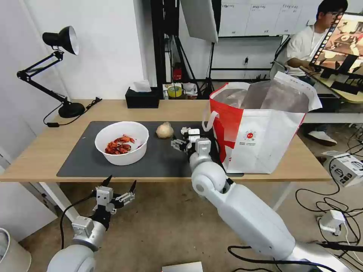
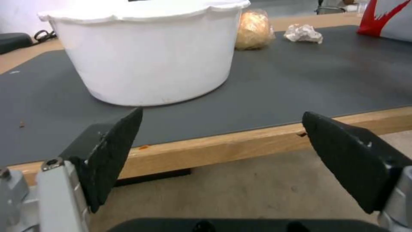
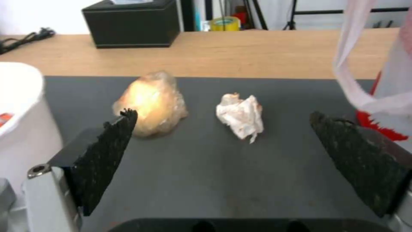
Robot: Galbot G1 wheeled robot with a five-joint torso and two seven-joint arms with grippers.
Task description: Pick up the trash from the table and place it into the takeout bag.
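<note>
White crumpled tissue point(image 3: 240, 116), no clear long axis, between spread right fingers point(image 3: 107, 154)

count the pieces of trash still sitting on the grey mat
3: the white bowl of red shells on the mat's left part, the beige wrapped ball beside it, and the crumpled tissue ahead of the open right gripper. More may be hidden inside the bag.

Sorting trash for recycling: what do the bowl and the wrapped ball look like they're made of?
Bowl: probably matte white foam or plastic, judging by its dull thick wall and wavy rim. Ball: something beige under thin clear film, going by the glossy wrinkles; contents unclear.
</note>
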